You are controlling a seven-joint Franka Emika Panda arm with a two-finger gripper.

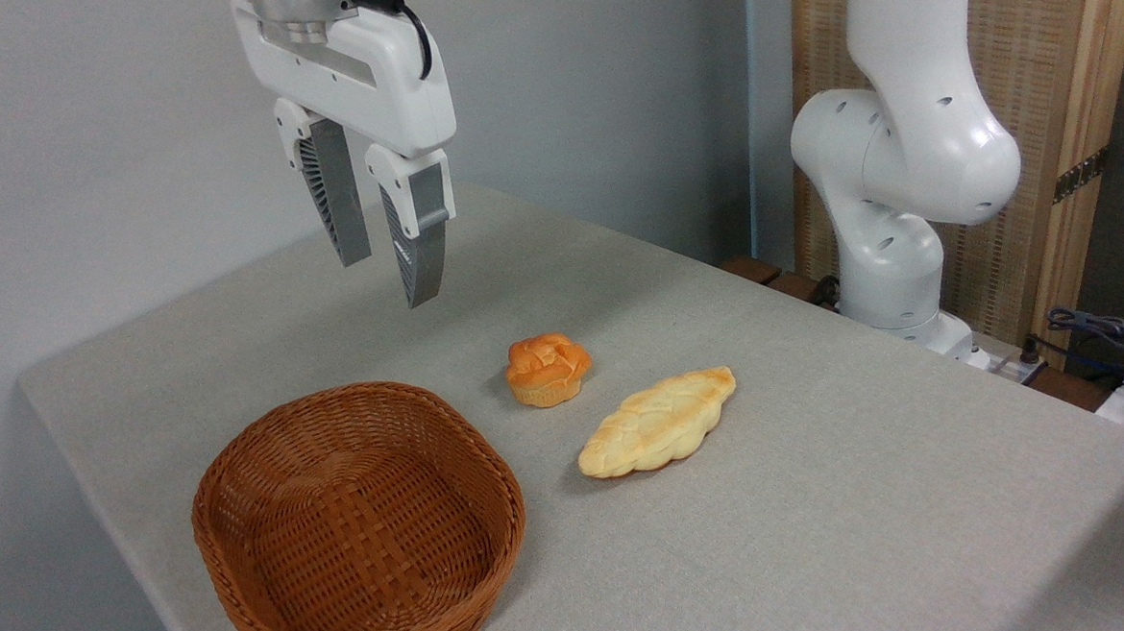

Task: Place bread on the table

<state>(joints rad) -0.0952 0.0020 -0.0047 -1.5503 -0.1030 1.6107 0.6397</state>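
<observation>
Gripper high, fingers apart, empty. Bread flat on table, long axis lower-left to upper-right.

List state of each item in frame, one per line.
bread: lying flat on the table, outside the basket, untouched
bun: upright on the table, beside the bread, apart from it
basket: upright, nothing in it
gripper: open, holding nothing, raised above the table behind the basket
</observation>
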